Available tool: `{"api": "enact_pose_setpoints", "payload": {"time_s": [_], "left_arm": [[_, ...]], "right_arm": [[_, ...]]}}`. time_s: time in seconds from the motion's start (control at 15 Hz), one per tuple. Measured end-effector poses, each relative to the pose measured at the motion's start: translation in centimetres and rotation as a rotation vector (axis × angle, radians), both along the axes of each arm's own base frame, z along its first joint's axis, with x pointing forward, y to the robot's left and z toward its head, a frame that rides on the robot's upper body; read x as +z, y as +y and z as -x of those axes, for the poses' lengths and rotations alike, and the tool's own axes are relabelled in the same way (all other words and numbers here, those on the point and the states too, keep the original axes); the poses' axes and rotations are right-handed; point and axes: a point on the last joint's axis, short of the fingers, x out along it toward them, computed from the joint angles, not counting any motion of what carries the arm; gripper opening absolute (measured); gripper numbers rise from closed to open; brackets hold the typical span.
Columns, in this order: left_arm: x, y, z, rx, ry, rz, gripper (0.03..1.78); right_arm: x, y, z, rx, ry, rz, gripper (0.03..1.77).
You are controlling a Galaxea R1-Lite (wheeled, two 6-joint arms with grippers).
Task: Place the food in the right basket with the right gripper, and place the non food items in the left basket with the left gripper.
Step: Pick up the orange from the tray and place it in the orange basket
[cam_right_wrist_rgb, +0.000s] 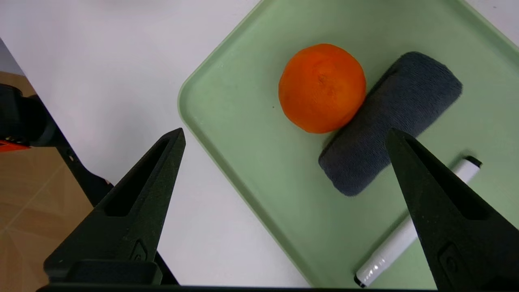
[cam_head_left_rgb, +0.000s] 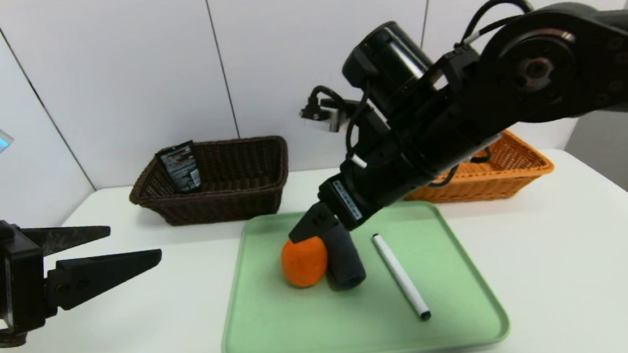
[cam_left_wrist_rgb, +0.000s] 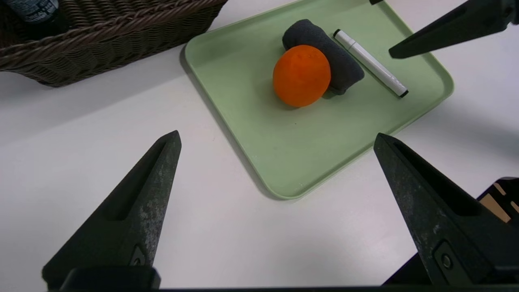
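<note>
Orange (cam_head_left_rgb: 304, 264): lay on the tray (cam_head_left_rgb: 282, 338), beside the cloth (cam_head_left_rgb: 345, 259), seemingly touching it.
Right gripper (cam_right_wrist_rgb: 286, 130): was wide open and empty above the tray, the orange beyond its fingertips.
Left gripper (cam_left_wrist_rgb: 277, 133): stood wide open, empty, over the table (cam_head_left_rgb: 574, 290), left of the tray.
Pen (cam_head_left_rgb: 401, 276): lay on the tray, right of the cloth.
Tube (cam_head_left_rgb: 181, 166): leaned in the brown basket (cam_head_left_rgb: 225, 206).

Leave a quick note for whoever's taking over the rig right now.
Right gripper: open, empty, above the tray.
Left gripper: open, empty, over the table left of the tray.
Done: black tube is in the dark brown left basket.
Left to do: orange fruit to the right basket with the right gripper; rolled cloth and white pen to the left basket with the left. All three are on the tray.
</note>
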Motion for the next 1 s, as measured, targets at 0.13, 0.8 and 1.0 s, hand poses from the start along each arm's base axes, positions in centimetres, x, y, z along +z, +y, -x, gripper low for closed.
{"api": "enact_pose_setpoints", "payload": {"time_s": [0.13, 0.8, 1.0], "left_arm": [[0.0, 0.1, 0.1, 0.008, -0.007, -0.009, 1.69], [0.1, 0.1, 0.4, 0.007, -0.018, -0.005, 1.69], [0.1, 0.2, 0.4, 0.009, -0.020, -0.003, 1.69]], "right_arm": [[-1.2, 1.4, -0.6, 0.035, -0.006, 0.028, 1.70], [-6.8, 5.6, -1.8, 0.044, -0.094, 0.249, 1.70], [-7.6, 6.1, -2.3, 0.059, -0.111, 0.256, 1.70]]}}
